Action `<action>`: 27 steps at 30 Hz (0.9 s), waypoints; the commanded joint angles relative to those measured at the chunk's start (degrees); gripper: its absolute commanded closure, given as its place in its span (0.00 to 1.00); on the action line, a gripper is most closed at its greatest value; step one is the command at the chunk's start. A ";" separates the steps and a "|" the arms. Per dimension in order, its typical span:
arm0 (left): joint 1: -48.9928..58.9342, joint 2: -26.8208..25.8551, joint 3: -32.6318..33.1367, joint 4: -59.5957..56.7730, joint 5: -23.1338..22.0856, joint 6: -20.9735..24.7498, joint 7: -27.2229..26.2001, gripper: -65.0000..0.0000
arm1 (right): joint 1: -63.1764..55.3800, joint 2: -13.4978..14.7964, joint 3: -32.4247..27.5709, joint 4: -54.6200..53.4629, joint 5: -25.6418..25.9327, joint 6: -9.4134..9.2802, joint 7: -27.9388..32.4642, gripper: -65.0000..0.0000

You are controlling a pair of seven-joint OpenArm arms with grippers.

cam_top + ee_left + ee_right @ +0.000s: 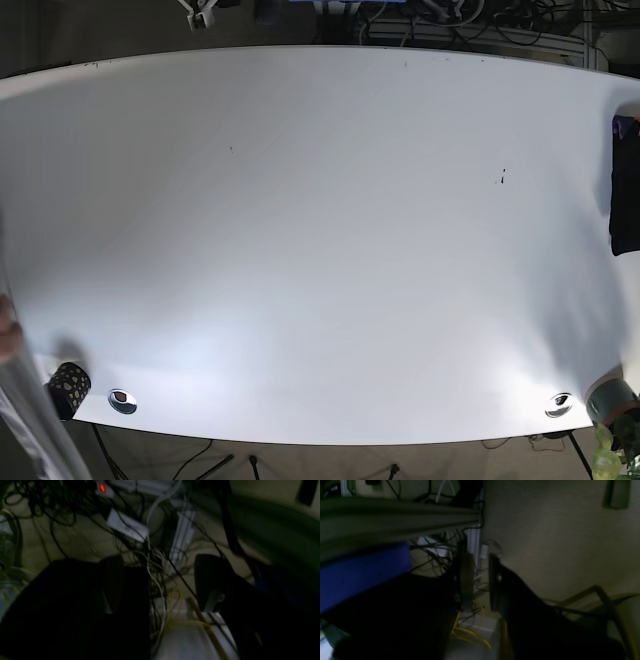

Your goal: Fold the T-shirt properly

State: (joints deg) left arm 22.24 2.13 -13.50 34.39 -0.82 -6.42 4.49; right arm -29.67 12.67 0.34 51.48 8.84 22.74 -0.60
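The white table (pixel 320 250) lies bare across the base view, and only a gripper's tip shows there, at the top left edge. A dark cloth (pixel 625 190) sits at the table's right edge, cut off by the frame; I cannot tell whether it is the T-shirt. The left wrist view looks down at the floor, and my left gripper (pixel 172 580) stands open with a wide gap and nothing between its fingers. In the right wrist view my right gripper (pixel 480 580) also hangs over the floor, its fingers a little apart with nothing between them.
Tangled cables and a power strip with a red light (pixel 102 488) cover the floor behind the table. A yellow cable (pixel 470 632) loops below the fingers. A blue panel (pixel 362 575) sits under the table edge. A dotted cup and a plant pot rest at the table's front corners.
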 commanded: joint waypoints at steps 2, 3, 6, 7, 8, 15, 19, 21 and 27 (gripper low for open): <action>-2.50 -1.65 0.09 -7.36 -0.10 0.13 -2.78 0.38 | 3.17 0.56 0.23 -5.20 0.35 0.51 0.73 0.85; -4.17 -1.82 0.09 -9.21 -0.10 0.13 -2.78 0.38 | 4.40 0.56 0.23 -6.52 0.35 0.51 0.73 0.85; -7.16 -2.26 0.09 -13.60 -0.10 0.13 -2.78 0.38 | 7.65 -0.49 0.23 -10.30 0.35 0.51 0.73 0.85; -7.34 -2.61 0.09 -14.22 -0.10 0.13 -2.78 0.38 | 8.35 -0.58 0.23 -11.09 0.35 0.51 0.73 0.85; -7.87 -2.97 0.09 -14.83 -0.10 0.13 -2.78 0.38 | 9.23 -0.75 0.23 -12.23 0.35 0.51 0.73 0.85; -10.33 -3.85 0.18 -15.10 -0.10 0.13 -2.78 0.38 | 14.86 -1.02 0.23 -18.47 0.35 0.51 0.73 0.85; -11.21 -4.28 0.18 -15.01 -0.10 0.22 -2.78 0.38 | 16.62 -1.90 0.23 -20.14 0.26 0.51 0.73 0.85; -11.21 -4.28 0.09 -14.83 -0.10 0.22 -2.78 0.38 | 16.70 -1.90 0.23 -20.58 0.26 0.51 0.73 0.85; -11.12 -4.37 0.09 -14.74 -0.10 2.59 -2.87 0.38 | 16.35 -1.72 0.23 -20.50 0.26 0.51 0.73 0.85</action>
State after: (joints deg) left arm 10.81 -2.07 -13.34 19.44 -0.91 -4.38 1.87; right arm -12.84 10.09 0.47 30.68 9.04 22.90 -0.25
